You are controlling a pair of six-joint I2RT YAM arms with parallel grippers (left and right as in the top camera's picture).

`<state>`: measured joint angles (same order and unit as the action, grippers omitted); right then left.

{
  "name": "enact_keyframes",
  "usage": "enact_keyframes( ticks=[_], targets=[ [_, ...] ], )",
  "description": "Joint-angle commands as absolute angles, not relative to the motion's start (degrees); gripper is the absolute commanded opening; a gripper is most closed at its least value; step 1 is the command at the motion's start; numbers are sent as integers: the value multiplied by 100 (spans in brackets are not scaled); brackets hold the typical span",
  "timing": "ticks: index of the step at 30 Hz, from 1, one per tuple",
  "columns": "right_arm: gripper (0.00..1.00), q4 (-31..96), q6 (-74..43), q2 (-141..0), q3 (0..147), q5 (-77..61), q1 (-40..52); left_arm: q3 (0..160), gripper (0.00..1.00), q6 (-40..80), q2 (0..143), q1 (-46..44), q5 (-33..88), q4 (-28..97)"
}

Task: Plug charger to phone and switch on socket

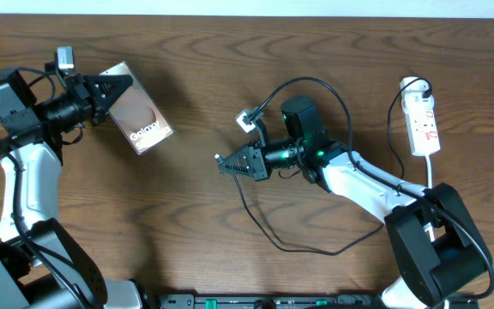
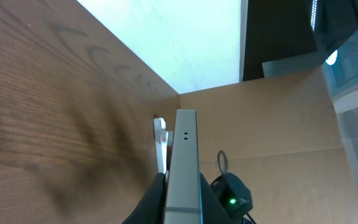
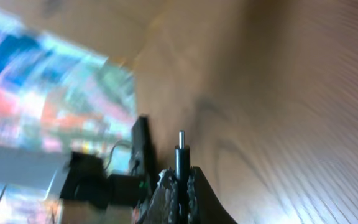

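Overhead, the left gripper (image 1: 103,93) is clamping the phone (image 1: 144,118) at far left. The right gripper (image 1: 228,163) is pinching the charger (image 1: 297,249) tip mid-table, well apart from the socket (image 1: 424,120). Left wrist: fingers (image 2: 145,202) are gripping the edge-on phone. Right wrist: the plug tip is poking from the jaws pressed on it.
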<state>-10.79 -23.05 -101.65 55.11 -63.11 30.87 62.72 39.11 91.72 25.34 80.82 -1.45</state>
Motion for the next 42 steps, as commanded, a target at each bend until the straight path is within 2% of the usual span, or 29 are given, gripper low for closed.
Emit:
enact_keyframes(
  ticks=[1,5,7,14,18,28,42],
  targets=[
    [1,-1426,-1623,-10202,5540,-7262,3092,6399,7,3900,9061,2543,8315,-161],
    [1,-1763,-1699,-10291,5540,-7231,3162,6399,7,3900,9061,2523,8318,-158],
    [1,-2250,-2200,-10501,5540,-7234,3214,6399,8,3900,9061,2451,8315,-158],
    [1,-6222,-5411,-11607,5540,-7358,3371,6399,7,3900,9061,2241,8176,-163],
    [1,-7684,-6678,-11830,5540,-7175,3417,6399,7,3900,9061,2241,8029,-169],
    [1,-8020,-8182,-11830,5540,-6252,3723,6399,7,3905,9061,2239,8031,-532],
    [1,-8337,-8291,-11830,5540,-5935,3942,6399,7,4060,9061,1802,8038,-532]
  ],
)
